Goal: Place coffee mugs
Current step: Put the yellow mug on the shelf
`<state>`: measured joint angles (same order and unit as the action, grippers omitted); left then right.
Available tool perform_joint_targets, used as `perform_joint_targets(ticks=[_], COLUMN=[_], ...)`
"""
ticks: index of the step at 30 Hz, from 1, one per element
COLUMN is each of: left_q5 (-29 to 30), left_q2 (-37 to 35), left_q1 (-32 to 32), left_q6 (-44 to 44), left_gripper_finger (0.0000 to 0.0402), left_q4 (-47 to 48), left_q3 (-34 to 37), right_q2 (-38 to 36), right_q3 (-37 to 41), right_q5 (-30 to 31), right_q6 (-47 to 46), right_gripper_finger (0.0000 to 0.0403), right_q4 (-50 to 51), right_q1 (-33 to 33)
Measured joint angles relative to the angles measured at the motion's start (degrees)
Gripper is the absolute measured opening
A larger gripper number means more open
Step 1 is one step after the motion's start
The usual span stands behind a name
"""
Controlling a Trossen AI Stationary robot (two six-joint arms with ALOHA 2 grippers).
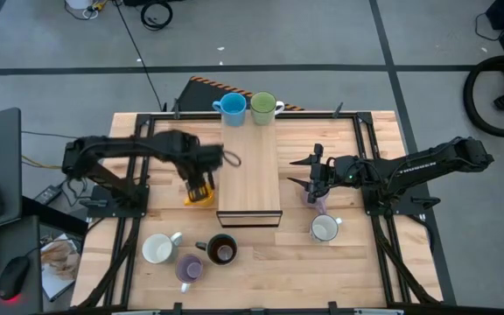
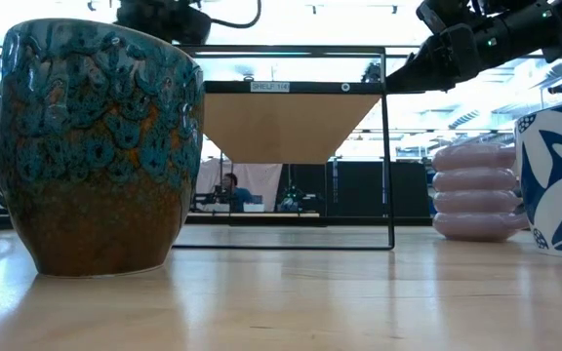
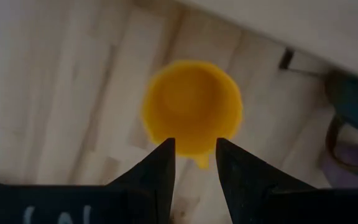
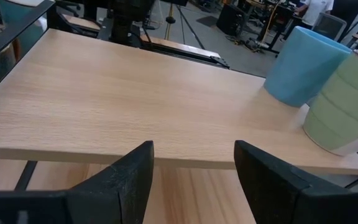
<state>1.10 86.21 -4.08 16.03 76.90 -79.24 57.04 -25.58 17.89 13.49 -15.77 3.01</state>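
In the high view my left gripper (image 1: 199, 186) hangs over the orange mug (image 1: 198, 199), which stands on the table left of the raised wooden shelf (image 1: 249, 175). The left wrist view looks straight down into the orange mug (image 3: 191, 109). My open left gripper (image 3: 194, 146) has one finger on either side of the mug's small handle (image 3: 199, 162), with a gap on both sides. My right gripper (image 1: 311, 179) is open at the shelf's right edge, above a lilac mug (image 1: 320, 205). The blue mug (image 1: 232, 108) and green mug (image 1: 262, 107) stand on the shelf's far end.
A white mug (image 1: 325, 229) stands near the right arm. Another white mug (image 1: 157, 248), a dark mug (image 1: 222, 250) and a second lilac mug (image 1: 189, 268) stand by the near edge. The low view shows the dark mug (image 2: 96, 146) close up and the shelf's black frame (image 2: 388, 156).
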Motion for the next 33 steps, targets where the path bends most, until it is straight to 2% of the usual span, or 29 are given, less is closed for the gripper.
perform_joint_targets(ticks=[6, 9, 14, 20, 26, 33], left_q5=[1.2, 4.0, 5.0, 3.1, 3.8, 4.3], left_q2=[0.0, 0.0, 0.0, 0.0, -0.3, -0.3], left_q1=[5.9, 8.2, 9.8, 9.7, 9.4, 9.4], left_q6=[10.4, 13.3, 16.1, 16.6, 16.3, 16.8], left_gripper_finger=[0.0123, 0.0123, 0.0123, 0.0123, 0.0123, 0.0123], left_q4=[-4.5, -6.8, -12.0, -20.5, -26.2, -27.4], left_q3=[3.0, 4.7, 8.7, 15.0, 17.7, 19.1], right_q2=[0.0, 0.0, 0.0, 0.0, 0.0, 0.0], right_q3=[0.0, 0.0, 0.0, 0.0, 0.0, 0.0], right_q5=[0.0, 0.0, 0.0, -1.1, -1.1, -1.1], right_q6=[1.0, 1.2, 1.3, 1.2, 1.2, 0.6], right_gripper_finger=[0.0229, 0.0229, 0.0229, 0.0229, 0.0229, 0.0229], right_q4=[-1.0, -1.9, -2.0, -2.2, -2.2, -2.2], right_q1=[0.0, 0.0, 0.0, 0.0, 0.0, 0.0])
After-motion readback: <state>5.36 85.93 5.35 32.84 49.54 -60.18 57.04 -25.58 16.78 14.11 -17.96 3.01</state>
